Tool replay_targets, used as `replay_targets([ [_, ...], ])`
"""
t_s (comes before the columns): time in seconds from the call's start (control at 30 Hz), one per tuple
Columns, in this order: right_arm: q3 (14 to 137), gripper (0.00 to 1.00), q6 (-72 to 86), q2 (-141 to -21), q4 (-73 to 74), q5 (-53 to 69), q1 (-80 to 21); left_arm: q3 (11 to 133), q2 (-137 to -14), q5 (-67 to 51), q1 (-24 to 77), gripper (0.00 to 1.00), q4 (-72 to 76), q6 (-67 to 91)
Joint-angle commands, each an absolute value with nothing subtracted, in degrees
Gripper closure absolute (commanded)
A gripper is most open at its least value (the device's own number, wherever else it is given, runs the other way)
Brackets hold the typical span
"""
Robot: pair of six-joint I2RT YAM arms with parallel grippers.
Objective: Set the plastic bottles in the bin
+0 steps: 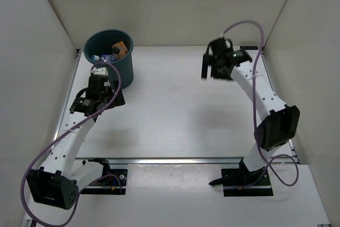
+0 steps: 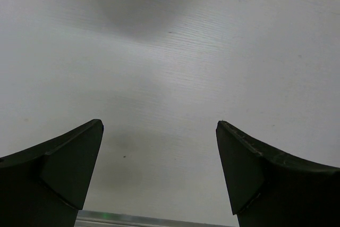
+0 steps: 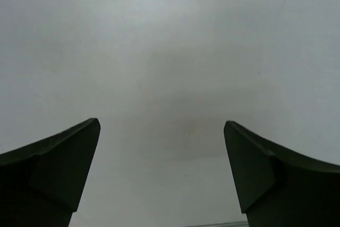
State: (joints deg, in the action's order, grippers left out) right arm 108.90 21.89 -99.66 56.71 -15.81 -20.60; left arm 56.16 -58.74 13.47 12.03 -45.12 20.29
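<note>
Inside the tapered teal bin [image 1: 115, 73] lie plastic bottles [image 1: 120, 50], while the left gripper [image 2: 159, 126] and right gripper [image 3: 162, 123] stand spread.

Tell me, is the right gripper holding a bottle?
No, the right gripper stands wide open and empty in its wrist view.

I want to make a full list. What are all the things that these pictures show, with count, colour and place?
bin: one, dark teal, far left of the table
bottles: at least three showing, one orange, others clear, inside the bin
table: one, white
walls: three, off-white, around the table
cables: two, purple, one per arm
arms: two, white and black, near edge
left end effector: black, open, beside the bin
right end effector: black, open, far right
</note>
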Motion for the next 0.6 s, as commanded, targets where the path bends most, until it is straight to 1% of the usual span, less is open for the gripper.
replay_targets([
  [0.0,88.93,0.01,25.47,-87.51,62.16,-20.94,-22.88,58.88,-60.47,6.6,10.99,0.01,-42.28,22.23],
  [0.03,81.55,0.01,25.31,-80.4,57.09,-13.52,-19.28,58.71,-60.73,5.63,10.64,0.02,-41.93,22.85],
  [0.07,73.82,0.01,25.23,-76.59,50.34,-5.09,-15.07,58.45,-61.08,5.45,10.9,0.01,-41.66,22.94],
  [0.1,69.91,0.01,25.05,-68.81,42.88,-1.36,-12.25,58.62,-61.08,5.8,10.9,0.02,-41.4,23.2],
  [0.13,62.56,0.01,25.22,-61.25,39.5,5.12,-8.04,58.54,-61.26,7.19,11.59,0.01,-41.92,23.38],
  [0.17,57.62,0.01,25.57,-55.17,34.76,8.14,-4.69,58.36,-61.43,8.25,11.86,0.01,-42.27,23.47],
  [0.23,55.38,0.0,25.84,-49.87,33.13,8.88,-0.29,58.62,-61.18,8.87,11.52,0.01,-43.06,23.64],
  [0.33,56.33,0.0,23.74,-48.78,39.54,7.48,4.38,58.36,-60.91,8.44,9.94,0.02,-43.33,23.91],
  [0.4,56.34,0.01,23.56,-48.78,43.05,5.54,4.57,58.36,-60.21,9.22,9.84,0.02,-43.42,23.64],
  [0.57,54.41,0.01,24.43,-48.34,42.45,2.64,1.15,58.8,-59.94,10.64,10.11,0.01,-43.6,23.91],
])
